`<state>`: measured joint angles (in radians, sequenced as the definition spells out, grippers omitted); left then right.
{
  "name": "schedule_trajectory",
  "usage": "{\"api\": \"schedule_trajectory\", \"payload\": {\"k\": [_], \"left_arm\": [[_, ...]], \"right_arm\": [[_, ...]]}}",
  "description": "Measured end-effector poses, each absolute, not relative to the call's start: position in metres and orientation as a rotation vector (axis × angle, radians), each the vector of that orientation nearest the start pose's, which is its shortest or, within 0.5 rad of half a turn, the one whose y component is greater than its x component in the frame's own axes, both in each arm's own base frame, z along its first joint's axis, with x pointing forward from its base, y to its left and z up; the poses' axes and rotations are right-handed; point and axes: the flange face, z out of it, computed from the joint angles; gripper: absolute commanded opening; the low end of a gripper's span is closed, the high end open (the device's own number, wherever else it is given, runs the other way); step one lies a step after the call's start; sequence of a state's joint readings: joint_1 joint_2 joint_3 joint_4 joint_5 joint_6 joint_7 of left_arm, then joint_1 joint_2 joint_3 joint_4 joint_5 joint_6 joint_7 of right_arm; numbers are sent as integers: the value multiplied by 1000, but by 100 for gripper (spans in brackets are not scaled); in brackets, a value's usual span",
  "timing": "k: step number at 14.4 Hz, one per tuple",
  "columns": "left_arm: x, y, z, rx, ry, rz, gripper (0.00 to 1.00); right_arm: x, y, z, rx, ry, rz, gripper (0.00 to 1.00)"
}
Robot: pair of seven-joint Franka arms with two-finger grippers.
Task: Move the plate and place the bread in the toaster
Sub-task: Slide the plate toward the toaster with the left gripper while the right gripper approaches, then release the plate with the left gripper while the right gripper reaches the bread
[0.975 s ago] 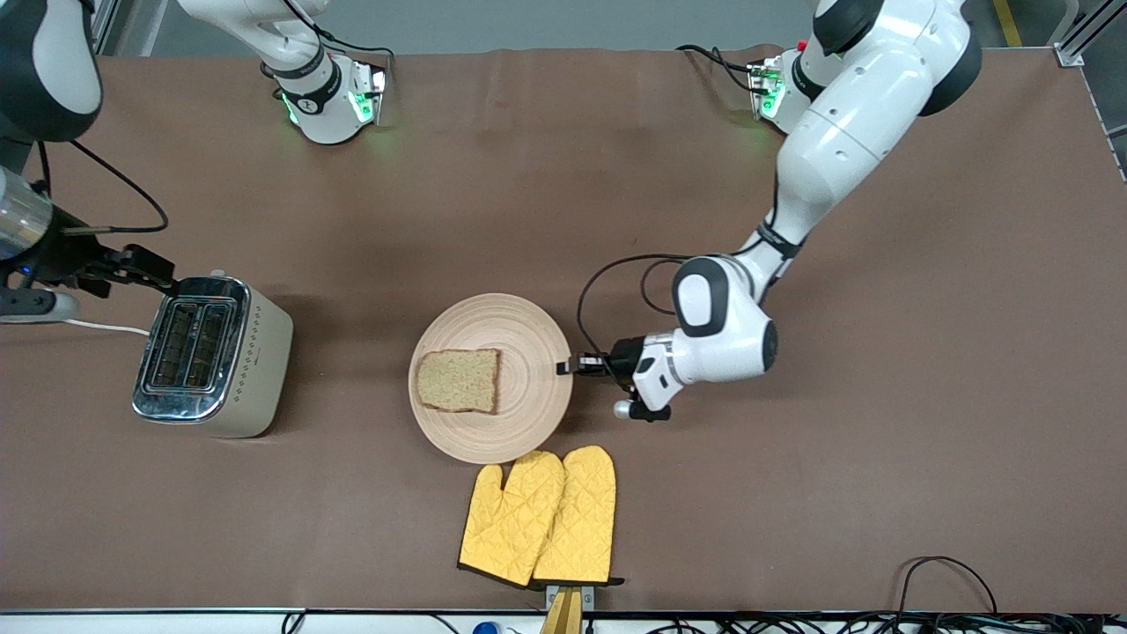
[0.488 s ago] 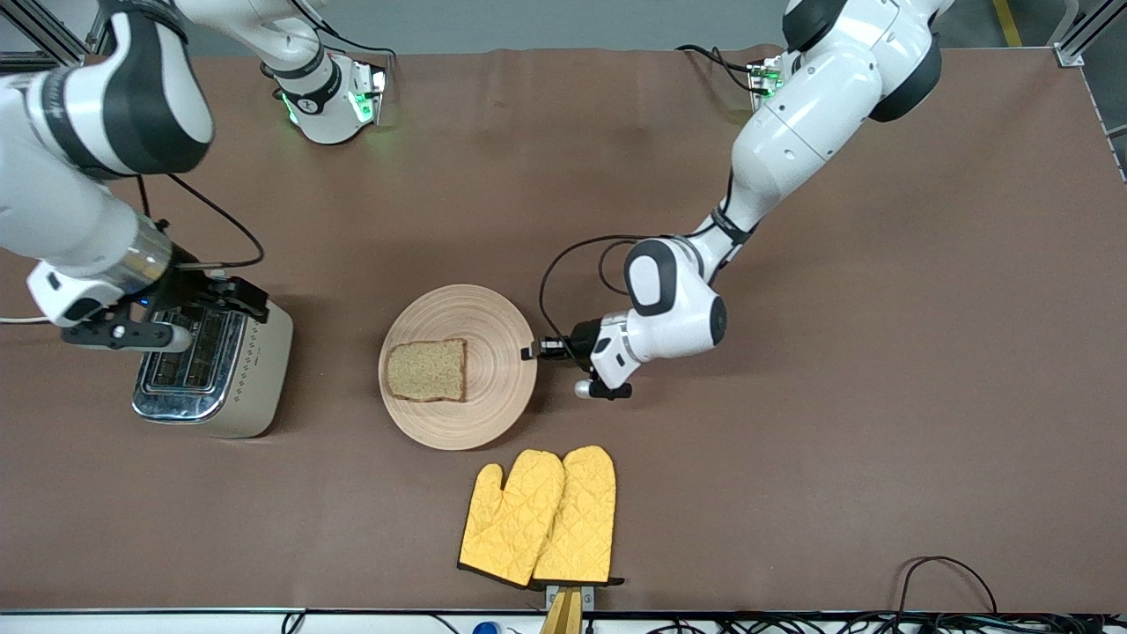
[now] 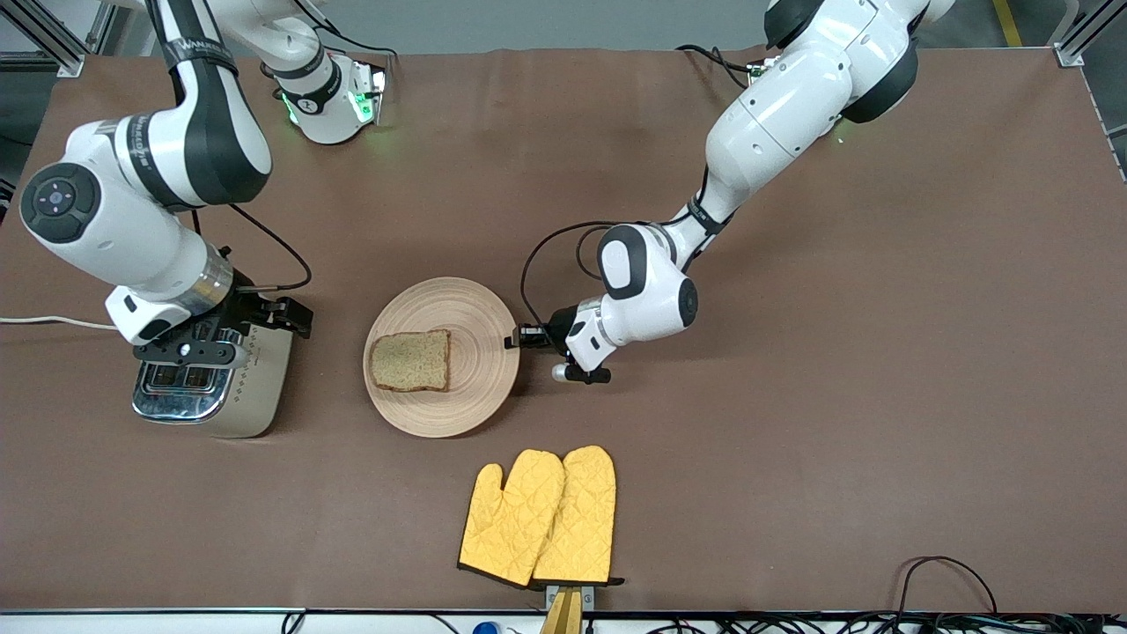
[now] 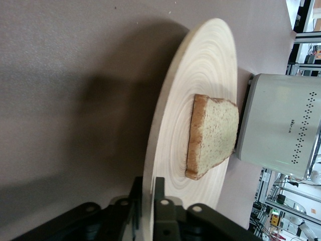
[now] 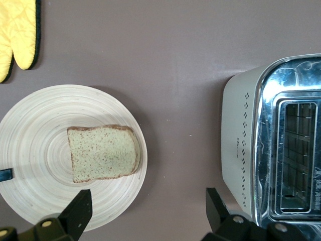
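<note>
Slid toward the toaster (image 3: 211, 374), the plate (image 3: 475, 387) with bread (image 3: 410, 360) stays pinched by left gripper (image 3: 513, 341) fingers; right gripper (image 3: 264, 319) fingers spread wide above the toaster.

A brown-covered table (image 3: 880, 396) fills the view, grey floor (image 3: 528, 22) above.

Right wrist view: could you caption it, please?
Open right gripper over table between plate holding bread and toaster.

A brown table (image 3: 792, 423) carries a toaster (image 3: 231, 401) toward the right arm's end and a plate (image 3: 467, 396) near its middle. Yellow oven mitts (image 3: 541, 515) lie by the edge nearest the front camera.
</note>
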<state>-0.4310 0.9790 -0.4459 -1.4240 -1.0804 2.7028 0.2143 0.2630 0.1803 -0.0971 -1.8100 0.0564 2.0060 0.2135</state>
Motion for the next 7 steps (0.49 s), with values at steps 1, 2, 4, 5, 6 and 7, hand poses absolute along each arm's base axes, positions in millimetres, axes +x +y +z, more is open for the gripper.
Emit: {"api": "schedule_trajectory", "payload": {"k": [1, 2, 4, 5, 6, 7], "left_arm": [[549, -496, 160, 2206, 140, -91, 100], [551, -495, 160, 2206, 142, -87, 100], [556, -491, 163, 2206, 143, -74, 100], [561, -487, 164, 2213, 138, -62, 100], [568, -480, 166, 2229, 119, -39, 100], [577, -470, 169, 2254, 90, -6, 100]], "right_arm": [[603, 109, 439, -3104, 105, -18, 100], [605, 111, 432, -3104, 100, -25, 100], [608, 118, 411, -3107, 87, -36, 100], [610, 124, 399, -3110, 81, -32, 100], [612, 130, 387, -3113, 86, -26, 100], [614, 135, 376, -3116, 88, -24, 100]]}}
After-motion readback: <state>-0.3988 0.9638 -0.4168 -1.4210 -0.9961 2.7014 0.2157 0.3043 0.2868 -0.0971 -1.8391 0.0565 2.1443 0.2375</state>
